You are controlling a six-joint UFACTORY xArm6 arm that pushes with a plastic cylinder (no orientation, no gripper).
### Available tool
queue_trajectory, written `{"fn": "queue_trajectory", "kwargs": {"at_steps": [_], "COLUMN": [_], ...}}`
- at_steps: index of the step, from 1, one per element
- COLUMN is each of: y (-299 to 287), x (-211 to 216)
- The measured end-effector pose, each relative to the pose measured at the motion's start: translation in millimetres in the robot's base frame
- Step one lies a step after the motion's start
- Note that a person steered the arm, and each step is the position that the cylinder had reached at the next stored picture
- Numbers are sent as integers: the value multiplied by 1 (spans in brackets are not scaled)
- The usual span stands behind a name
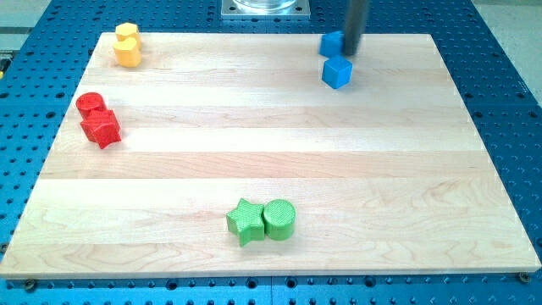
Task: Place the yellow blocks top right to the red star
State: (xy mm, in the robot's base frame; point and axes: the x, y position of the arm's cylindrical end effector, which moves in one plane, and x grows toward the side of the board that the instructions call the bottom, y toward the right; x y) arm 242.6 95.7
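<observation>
The rod comes down from the view's top and the tip [351,54] sits at about one o'clock on the wooden board [254,161]. It is a plain rod with nothing to open or close and nothing in hold, pressed just beside a blue block [330,43] on its left, which is partly hidden so its shape is unclear. Right below, at six o'clock from the tip, sits a blue cube [336,72], very near but whether they touch cannot be told.

Over at eleven o'clock, near the board's far corner, the yellow blocks [127,46] huddle together, touching; how many there are cannot be told. At nine o'clock, the red star [102,129] lies against a red cylinder [90,104], well apart from the yellow pair above.

Down at six o'clock, a green star [246,221] and a green cylinder [279,219] sit side by side, touching.
</observation>
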Motion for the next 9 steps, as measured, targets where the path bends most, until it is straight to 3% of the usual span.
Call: {"fn": "queue_trajectory", "kwargs": {"at_steps": [1, 3, 4, 7, 8, 9], "y": [-69, -17, -55, -228, -308, -357], "x": [10, -17, -35, -15, 74, 68]}}
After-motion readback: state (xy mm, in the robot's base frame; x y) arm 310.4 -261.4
